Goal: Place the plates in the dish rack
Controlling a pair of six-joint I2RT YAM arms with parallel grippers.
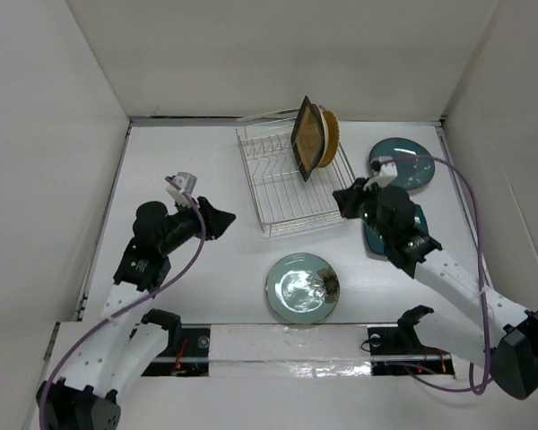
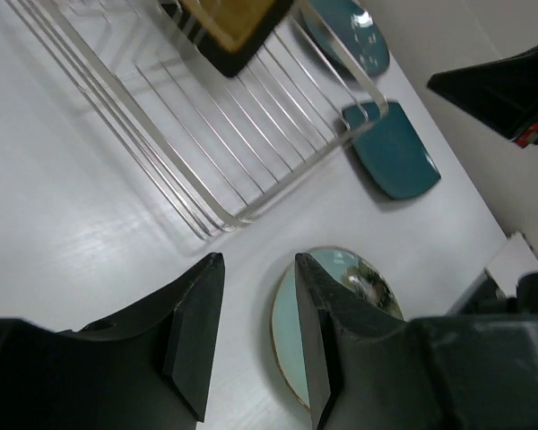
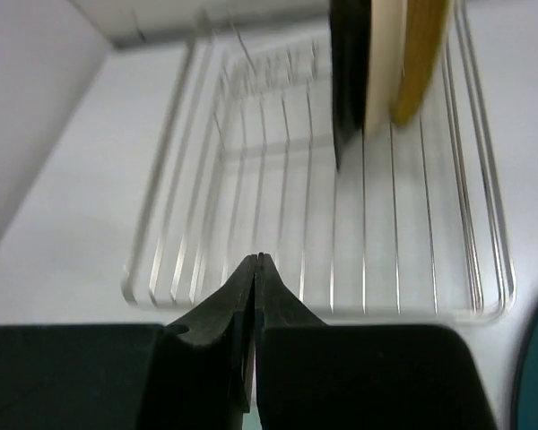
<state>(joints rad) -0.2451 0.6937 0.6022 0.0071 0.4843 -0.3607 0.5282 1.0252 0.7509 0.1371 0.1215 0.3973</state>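
The silver wire dish rack (image 1: 287, 193) holds three upright plates at its far right: the square black-rimmed mustard plate (image 1: 306, 139) in front, with a cream one and a tan one (image 1: 329, 133) behind it. The pale green plate (image 1: 302, 287) lies flat near the front. The round dark teal plate (image 1: 405, 163) and the square dark teal plate (image 1: 374, 237) lie right of the rack. My left gripper (image 1: 222, 219) is open and empty, left of the rack. My right gripper (image 1: 344, 199) is shut and empty at the rack's near right corner, above the square teal plate.
White walls enclose the table on the left, back and right. In the left wrist view the rack (image 2: 206, 143), green plate (image 2: 345, 300) and square teal plate (image 2: 392, 154) show. In the right wrist view the rack (image 3: 341, 251) fills the front, with the plates (image 3: 383, 63) at its far end.
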